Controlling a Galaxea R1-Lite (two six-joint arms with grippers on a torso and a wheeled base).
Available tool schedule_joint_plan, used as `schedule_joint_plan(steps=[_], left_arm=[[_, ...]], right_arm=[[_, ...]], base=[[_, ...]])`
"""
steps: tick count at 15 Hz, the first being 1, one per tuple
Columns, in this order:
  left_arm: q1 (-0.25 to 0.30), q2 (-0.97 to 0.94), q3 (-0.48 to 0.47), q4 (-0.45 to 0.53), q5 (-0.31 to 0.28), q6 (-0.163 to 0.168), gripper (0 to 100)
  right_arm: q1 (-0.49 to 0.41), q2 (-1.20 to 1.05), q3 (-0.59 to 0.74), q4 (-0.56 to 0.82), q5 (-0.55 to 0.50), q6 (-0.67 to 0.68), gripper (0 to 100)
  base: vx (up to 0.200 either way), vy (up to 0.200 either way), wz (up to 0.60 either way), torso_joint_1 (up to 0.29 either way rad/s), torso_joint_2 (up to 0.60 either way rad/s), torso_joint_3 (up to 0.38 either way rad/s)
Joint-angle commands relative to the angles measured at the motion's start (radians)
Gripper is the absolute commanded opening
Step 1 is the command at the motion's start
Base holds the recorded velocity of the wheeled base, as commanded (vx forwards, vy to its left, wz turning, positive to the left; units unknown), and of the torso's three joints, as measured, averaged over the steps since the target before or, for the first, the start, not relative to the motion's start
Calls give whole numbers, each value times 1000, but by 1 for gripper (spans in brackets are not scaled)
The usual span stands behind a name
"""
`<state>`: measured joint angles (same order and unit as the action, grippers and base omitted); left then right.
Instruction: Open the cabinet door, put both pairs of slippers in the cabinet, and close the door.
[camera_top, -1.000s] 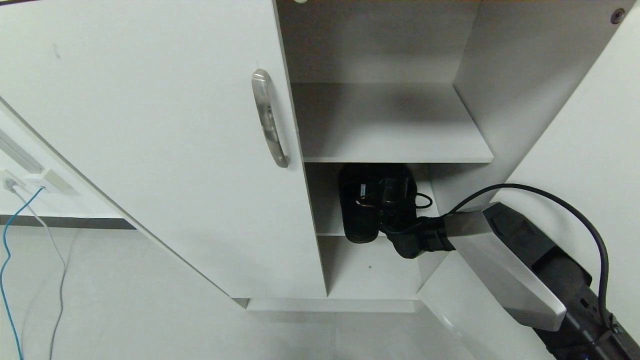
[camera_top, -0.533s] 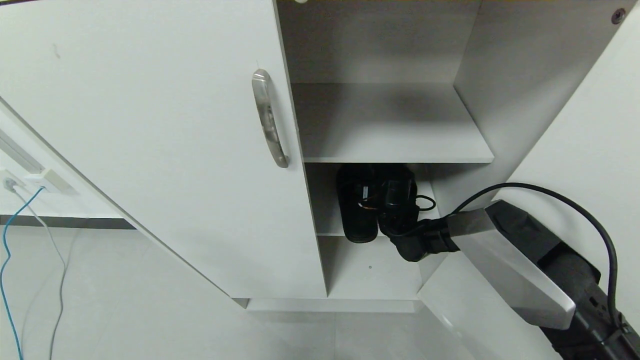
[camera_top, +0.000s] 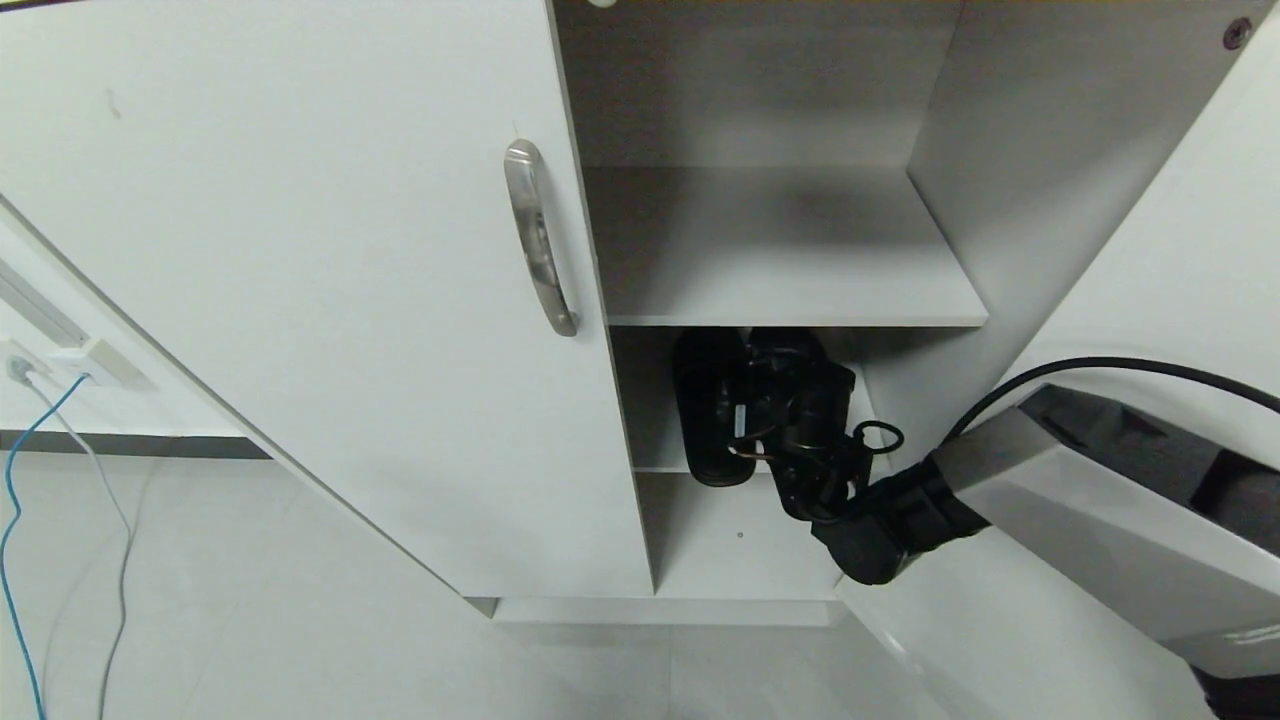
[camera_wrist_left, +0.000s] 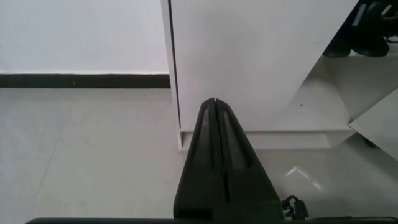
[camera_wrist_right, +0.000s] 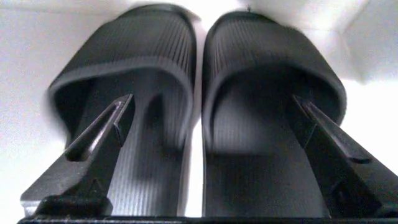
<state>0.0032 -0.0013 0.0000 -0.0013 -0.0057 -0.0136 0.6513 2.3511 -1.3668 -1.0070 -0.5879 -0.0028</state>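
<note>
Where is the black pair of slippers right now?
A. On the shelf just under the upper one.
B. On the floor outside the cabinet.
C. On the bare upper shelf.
A: the slippers lie side by side on the middle shelf, under the upper shelf, the right gripper open before them.

slippers (camera_top: 706, 420) side by side, on cabinet shelf (camera_top: 655, 458)

The slippers (camera_wrist_right: 155, 62) are black, their straps finely ribbed. The cabinet (camera_top: 780, 250) is plain white, its handle (camera_top: 538, 240) brushed silver. A cable (camera_top: 14, 490) at lower left is blue.
</note>
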Motion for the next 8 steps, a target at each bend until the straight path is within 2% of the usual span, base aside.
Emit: schedule_joint_plan(steps=[1,4,8], left_arm=[[0,1,0,0,0,0,0],[0,1,0,0,0,0,0],[1,1,0,0,0,0,0]], right_arm=[[37,-153,184,-36,-10,4,100],[76,-231,385,-122,-38,6,100],[100,-265,428,-140,-40,4,100]], base=[[0,0,0,0,0,0],[0,0,0,0,0,0],[0,0,0,0,0,0]])
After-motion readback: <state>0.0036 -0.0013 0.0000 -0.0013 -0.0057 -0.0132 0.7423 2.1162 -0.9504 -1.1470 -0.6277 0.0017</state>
